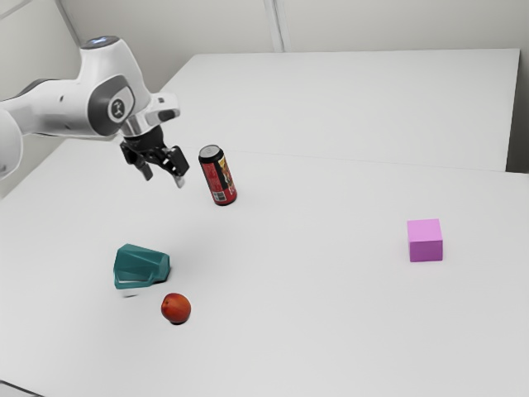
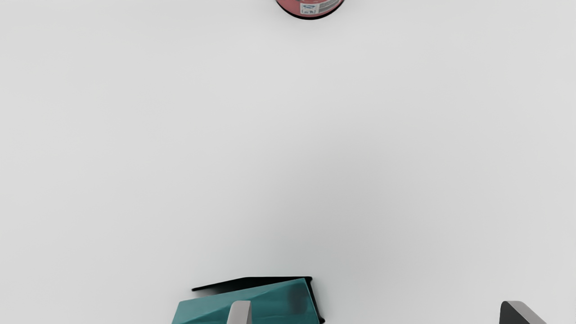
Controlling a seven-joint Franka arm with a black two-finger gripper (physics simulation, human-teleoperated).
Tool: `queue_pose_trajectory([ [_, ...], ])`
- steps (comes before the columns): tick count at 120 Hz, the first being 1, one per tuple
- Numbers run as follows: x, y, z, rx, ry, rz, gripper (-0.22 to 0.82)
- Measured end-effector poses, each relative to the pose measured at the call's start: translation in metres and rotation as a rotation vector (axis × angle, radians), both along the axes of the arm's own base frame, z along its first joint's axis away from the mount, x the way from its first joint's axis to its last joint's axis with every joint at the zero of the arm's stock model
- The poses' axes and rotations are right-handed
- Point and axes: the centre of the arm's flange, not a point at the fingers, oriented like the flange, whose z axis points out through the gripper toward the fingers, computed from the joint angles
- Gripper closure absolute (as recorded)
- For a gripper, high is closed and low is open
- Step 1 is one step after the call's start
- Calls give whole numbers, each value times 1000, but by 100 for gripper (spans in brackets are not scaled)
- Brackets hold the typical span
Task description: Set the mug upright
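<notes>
In the exterior view, toppled mug (image 1: 139,265), pink block (image 1: 425,241), red fruit (image 1: 176,308); in the wrist view, empty jaws wide apart.

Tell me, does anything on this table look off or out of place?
The teal mug lies on its side on the table, odd for something meant to stand. The can stands upright, and I see no spill or damage.

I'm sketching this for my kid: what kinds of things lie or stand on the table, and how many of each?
Teal mug: 1
Red-and-black can: 1
Reddish round object: 1
Pink-purple cube: 1
Total: 4
</notes>
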Motion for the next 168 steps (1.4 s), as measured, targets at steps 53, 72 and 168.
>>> queue_pose_trajectory([
  [53, -44, 83, 5, -142, -29, 295, 0],
  [72, -44, 60, -7, -171, 9, 326, 0],
  [168, -80, 158, -79, -328, 120, 747, 0],
])
